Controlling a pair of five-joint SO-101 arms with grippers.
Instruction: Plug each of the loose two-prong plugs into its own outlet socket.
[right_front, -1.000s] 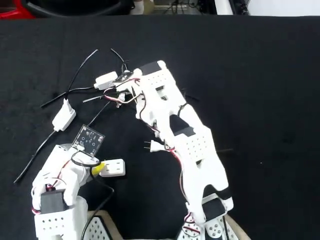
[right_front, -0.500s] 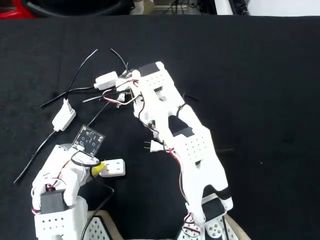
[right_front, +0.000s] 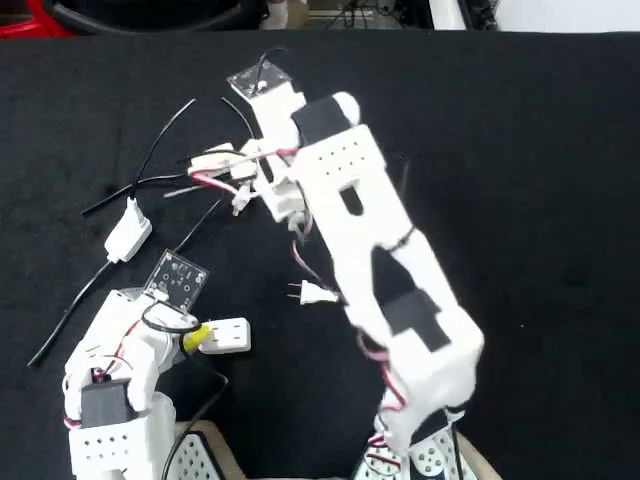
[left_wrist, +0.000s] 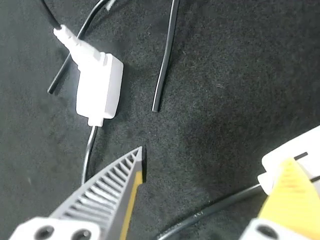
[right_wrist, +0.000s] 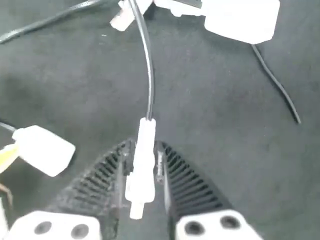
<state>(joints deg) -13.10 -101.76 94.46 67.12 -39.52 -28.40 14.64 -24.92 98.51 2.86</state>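
My right gripper (right_wrist: 142, 172) is shut on a white two-prong plug (right_wrist: 141, 165); its black cord runs away from the fingers over the black cloth. In the high view this gripper (right_front: 241, 188) hangs at the back left beside a white outlet socket (right_front: 212, 160). A second plug (right_front: 316, 293) lies loose mid-table, prongs pointing left. My left gripper (left_wrist: 205, 185) is open near the front left. Its yellow finger (left_wrist: 290, 187) rests against a white socket (left_wrist: 287, 152), seen from above as the socket (right_front: 226, 335). Another white socket (left_wrist: 98, 87) lies beyond it.
Black cords (right_front: 150, 160) trail across the left of the cloth. One loose cord end (left_wrist: 165, 65) lies near the far socket. The raised right arm (right_front: 380, 260) spans the middle of the table. The cloth on the right is bare.
My right arm has lifted off the table and its wrist has swung toward the back. The left arm and the loose plug have stayed put.
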